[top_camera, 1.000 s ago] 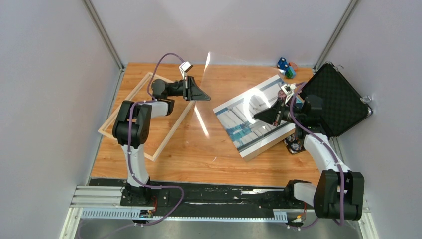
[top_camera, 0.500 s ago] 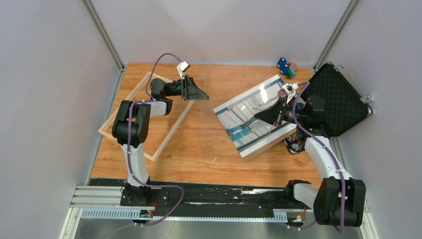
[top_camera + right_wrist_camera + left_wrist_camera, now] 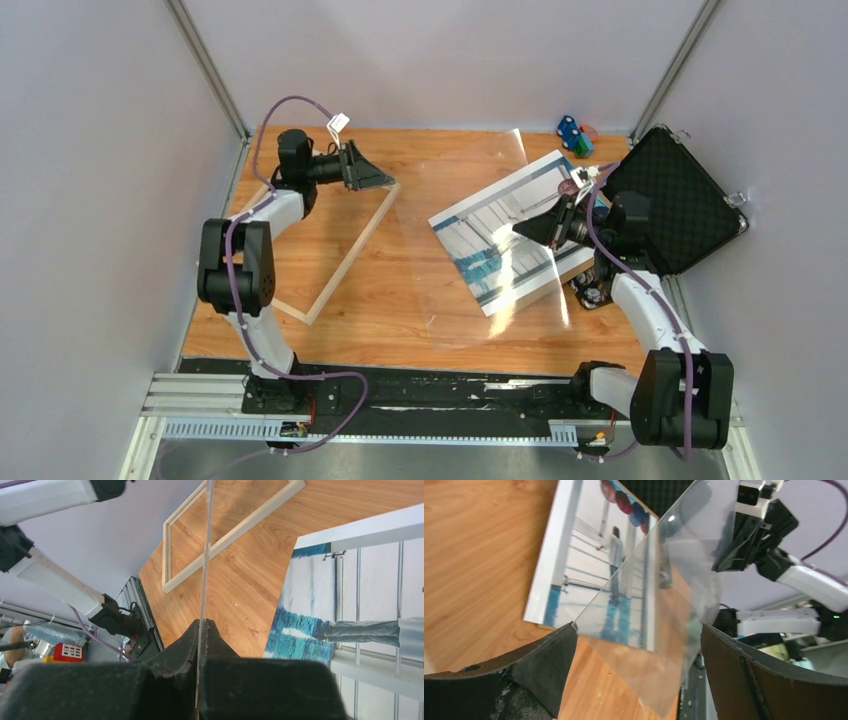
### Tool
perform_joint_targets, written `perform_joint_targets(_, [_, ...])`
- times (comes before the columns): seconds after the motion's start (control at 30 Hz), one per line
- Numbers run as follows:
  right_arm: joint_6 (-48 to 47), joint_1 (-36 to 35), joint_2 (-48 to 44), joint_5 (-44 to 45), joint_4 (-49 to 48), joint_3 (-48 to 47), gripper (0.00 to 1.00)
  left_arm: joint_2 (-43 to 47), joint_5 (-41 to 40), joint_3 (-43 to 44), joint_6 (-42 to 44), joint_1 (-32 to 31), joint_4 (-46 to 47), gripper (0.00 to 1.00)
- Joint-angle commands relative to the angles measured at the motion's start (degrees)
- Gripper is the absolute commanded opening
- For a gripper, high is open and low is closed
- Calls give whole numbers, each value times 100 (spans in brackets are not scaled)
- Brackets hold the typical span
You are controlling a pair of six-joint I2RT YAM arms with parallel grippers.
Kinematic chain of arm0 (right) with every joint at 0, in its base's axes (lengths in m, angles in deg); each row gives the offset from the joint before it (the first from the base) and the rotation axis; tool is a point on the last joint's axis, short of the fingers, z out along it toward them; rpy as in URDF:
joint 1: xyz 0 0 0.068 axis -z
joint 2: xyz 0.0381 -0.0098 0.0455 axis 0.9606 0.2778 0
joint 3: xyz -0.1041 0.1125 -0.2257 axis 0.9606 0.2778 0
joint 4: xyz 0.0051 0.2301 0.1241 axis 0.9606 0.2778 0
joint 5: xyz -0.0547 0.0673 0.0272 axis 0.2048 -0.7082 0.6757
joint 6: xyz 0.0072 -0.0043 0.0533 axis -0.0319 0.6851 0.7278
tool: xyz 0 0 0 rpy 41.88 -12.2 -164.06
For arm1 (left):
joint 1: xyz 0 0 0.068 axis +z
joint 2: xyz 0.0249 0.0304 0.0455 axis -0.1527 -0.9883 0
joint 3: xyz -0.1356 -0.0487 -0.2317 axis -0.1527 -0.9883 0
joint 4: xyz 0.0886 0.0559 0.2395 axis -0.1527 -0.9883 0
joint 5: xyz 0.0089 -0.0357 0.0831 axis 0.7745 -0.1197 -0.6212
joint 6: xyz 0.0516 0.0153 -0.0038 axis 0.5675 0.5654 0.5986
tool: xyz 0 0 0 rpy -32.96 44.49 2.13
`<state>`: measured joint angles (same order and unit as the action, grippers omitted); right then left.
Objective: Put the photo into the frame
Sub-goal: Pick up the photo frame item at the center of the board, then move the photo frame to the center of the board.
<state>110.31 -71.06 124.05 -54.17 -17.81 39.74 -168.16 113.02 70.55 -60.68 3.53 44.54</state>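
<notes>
Beneath right gripper pinching pane: photo, flat.

The desk is varnished wood with a soft sheen; the frame looks like bare, pale, matt wood. The clear pane is smooth and throws glare, the photo is glossy paper, the case lining matt black foam.
</notes>
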Motion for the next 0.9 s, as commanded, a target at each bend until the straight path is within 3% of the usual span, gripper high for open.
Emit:
perform_joint_targets(0.0, [195, 14, 93, 373, -57, -197, 0, 787, -755, 614, 3581, 58, -4107, 100])
perform_joint_targets(0.17, [600, 18, 220, 483, -249, -293, 0, 1200, -1461, 695, 4087, 353, -5289, 100])
perform_joint_targets(0.43, [1394, 18, 472, 916, -318, -614, 0, 1465, -3519, 1222, 4774, 969, -6795, 100])
perform_joint_targets(0.73, [1727, 18, 661, 1074, -555, -557, 0, 1022, -5808, 1792, 5932, 1828, -7530, 100])
perform_joint_targets(0.87, [1662, 9, 675, 1054, -631, -452, 0, 385, -6301, 2303, 6445, 2139, -7814, 100])
